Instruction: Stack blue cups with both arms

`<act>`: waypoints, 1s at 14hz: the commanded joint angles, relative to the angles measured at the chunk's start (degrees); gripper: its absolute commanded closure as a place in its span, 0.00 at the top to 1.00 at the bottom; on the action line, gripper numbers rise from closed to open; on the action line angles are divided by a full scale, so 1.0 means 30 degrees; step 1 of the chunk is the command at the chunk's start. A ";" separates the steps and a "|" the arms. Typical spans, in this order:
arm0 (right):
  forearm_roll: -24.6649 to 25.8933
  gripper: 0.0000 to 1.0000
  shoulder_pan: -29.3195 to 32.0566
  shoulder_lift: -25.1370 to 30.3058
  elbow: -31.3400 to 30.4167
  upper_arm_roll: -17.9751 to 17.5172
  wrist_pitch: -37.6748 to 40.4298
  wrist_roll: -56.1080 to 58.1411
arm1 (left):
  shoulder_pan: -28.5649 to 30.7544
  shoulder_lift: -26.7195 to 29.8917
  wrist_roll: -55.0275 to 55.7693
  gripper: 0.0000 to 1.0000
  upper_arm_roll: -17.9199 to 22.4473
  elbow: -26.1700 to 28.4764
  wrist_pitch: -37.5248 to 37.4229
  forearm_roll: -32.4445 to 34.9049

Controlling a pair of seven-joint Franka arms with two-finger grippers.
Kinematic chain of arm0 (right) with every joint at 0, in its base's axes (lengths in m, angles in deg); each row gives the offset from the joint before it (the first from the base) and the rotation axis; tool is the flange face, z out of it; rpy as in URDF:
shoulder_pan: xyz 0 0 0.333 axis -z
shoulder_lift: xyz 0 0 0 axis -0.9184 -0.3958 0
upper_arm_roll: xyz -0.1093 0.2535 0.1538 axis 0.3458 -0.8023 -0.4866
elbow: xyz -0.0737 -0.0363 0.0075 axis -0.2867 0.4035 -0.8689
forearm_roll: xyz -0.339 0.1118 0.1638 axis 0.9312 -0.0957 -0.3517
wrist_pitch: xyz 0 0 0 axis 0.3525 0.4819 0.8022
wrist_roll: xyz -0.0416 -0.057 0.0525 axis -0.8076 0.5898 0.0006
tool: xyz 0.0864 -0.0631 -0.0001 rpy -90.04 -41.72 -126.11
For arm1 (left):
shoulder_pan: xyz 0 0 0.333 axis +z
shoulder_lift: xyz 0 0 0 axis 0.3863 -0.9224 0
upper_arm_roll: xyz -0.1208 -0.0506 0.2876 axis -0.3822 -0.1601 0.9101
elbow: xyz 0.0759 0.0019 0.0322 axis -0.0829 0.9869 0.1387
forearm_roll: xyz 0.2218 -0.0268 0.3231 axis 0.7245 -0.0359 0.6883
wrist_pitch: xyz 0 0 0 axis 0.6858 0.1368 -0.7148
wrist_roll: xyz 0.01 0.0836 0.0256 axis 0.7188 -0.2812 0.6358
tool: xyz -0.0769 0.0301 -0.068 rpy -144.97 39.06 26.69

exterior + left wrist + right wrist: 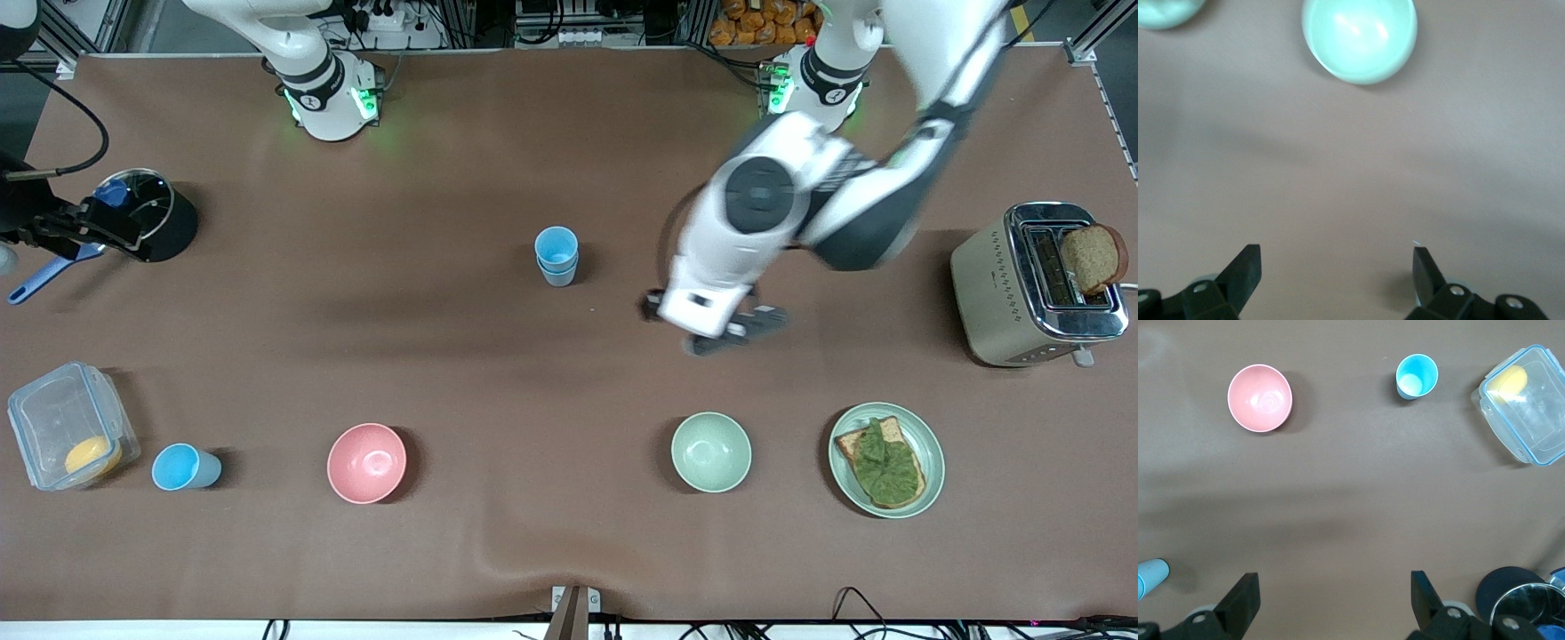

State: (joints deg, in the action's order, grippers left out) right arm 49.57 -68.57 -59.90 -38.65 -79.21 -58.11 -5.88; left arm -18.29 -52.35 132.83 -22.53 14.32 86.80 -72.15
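Left claw [722, 327] and right claw [1331, 593] spread empty; stacked blue cups [556, 255] upright.

- Left arm [853, 200] reaching out from its base, bent at the elbow, wrist angled down.
- Left gripper [1337, 267] up over bare table, fingers spread wide, empty.
- Right gripper [1335, 597] likewise spread, empty, over bare table.

Table [533, 373] plain brown. Stacked cups [556, 255] light blue; single cup [184, 467] light blue. One bowl [366, 462] pink, other bowl [710, 452] pale green. Plate [925, 440] pale green. Toaster [996, 293] beige and chrome. Arms [756, 240] glossy white, black bands.
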 commanded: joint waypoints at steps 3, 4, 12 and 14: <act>0.0277 1.00 0.0334 0.0141 0.0188 -0.0473 0.0267 0.0009 | 0.3202 0.2108 -0.5187 1.00 -0.0149 -0.0208 -0.2943 0.0284; 0.0277 1.00 0.0334 0.0141 0.0188 -0.0502 0.0267 0.0009 | 0.3935 0.2460 -0.6391 1.00 -0.0149 -0.0209 -0.3353 0.0284; 0.0277 1.00 0.0393 0.0141 0.0188 -0.0473 0.0238 0.0038 | -0.2761 1.0451 -1.3668 1.00 1.2295 0.4265 -0.4998 -0.3759; 0.0277 1.00 0.0363 0.0141 0.0188 -0.0502 0.0267 0.0038 | -0.2766 1.1076 -1.4222 1.00 1.2244 0.4655 -0.5375 -0.3759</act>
State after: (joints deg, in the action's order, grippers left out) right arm 49.61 -68.56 -59.90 -38.39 -79.67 -58.01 -5.86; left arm -25.28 -23.64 91.93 13.05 23.29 70.65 -82.37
